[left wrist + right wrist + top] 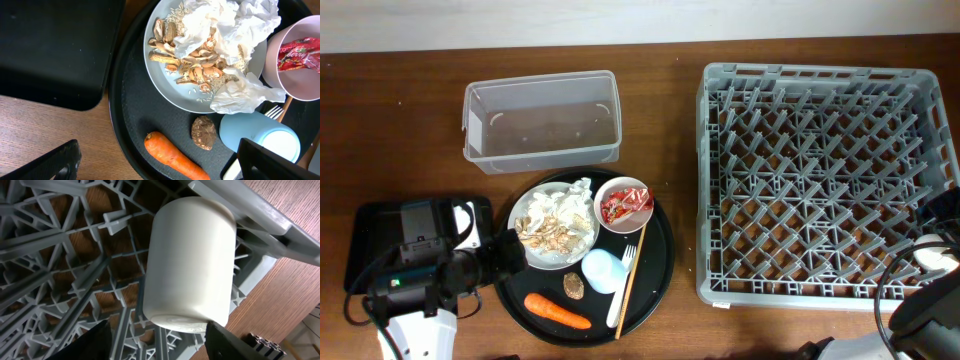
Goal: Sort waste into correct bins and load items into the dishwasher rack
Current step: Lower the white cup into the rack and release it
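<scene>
Dark brown wood makes up the worktop (400,120), and at its right side sits the grey dishwasher rack (820,180), the largest thing on it. In the right wrist view a white cup (190,260) lies tilted among the upright pegs, close to the rack's corner wall. The right tool (157,327) straddles it with one finger on either side, but I cannot tell whether the fingers press on the cup or merely flank it. Left of the rack is a round black tray (660,250) holding most of the remaining things. A white plate (172,92) on it is piled with crumpled napkins (225,25) and beige food scraps (192,60). Just beside the plate, a pinkish-white bowl (275,65) holds a red-and-white wrapper (300,52). Nearer the tray's front edge lie a light blue cup (240,132) on its side, a small brown lump (203,132) touching or nearly touching it, an orange carrot (172,155) and a white fork (272,111). The left tool (157,147) hangs above this part of the tray with its fingers spread wide, gripping nothing. A flat black tray (50,45) lies just left of the round one, partly under the left arm. Behind both, toward the wall, stands a clear plastic tub (542,155).
</scene>
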Action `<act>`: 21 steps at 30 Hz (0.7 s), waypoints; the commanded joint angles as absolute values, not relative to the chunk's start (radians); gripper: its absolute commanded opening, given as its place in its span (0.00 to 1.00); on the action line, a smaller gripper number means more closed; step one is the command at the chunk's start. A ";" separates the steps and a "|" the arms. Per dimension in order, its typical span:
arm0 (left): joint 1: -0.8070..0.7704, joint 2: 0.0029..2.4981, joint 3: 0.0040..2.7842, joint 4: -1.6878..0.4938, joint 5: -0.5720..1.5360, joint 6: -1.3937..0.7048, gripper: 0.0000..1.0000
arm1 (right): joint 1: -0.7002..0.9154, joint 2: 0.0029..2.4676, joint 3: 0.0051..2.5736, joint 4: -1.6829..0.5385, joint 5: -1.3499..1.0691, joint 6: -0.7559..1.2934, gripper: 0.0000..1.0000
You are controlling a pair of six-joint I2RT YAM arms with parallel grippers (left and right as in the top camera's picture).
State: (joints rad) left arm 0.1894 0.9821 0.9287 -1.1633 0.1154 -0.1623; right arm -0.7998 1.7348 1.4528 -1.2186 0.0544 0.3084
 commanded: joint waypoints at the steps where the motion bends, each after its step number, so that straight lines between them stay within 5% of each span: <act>1: 0.195 0.982 0.949 -1.164 0.108 -0.171 0.99 | -0.805 1.758 1.446 -1.174 0.035 0.293 0.63; 13: 0.195 0.982 0.949 -1.164 0.108 -0.171 0.99 | -0.806 1.757 1.459 -1.045 0.334 0.447 0.64; 21: 0.195 0.982 0.949 -1.163 0.108 -0.171 0.99 | -0.805 1.756 1.471 -1.230 0.217 0.417 0.71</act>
State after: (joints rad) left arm 0.1898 0.9821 0.9287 -1.1633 0.1154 -0.1623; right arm -0.8001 1.7451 1.4734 -1.2198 0.2314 0.4145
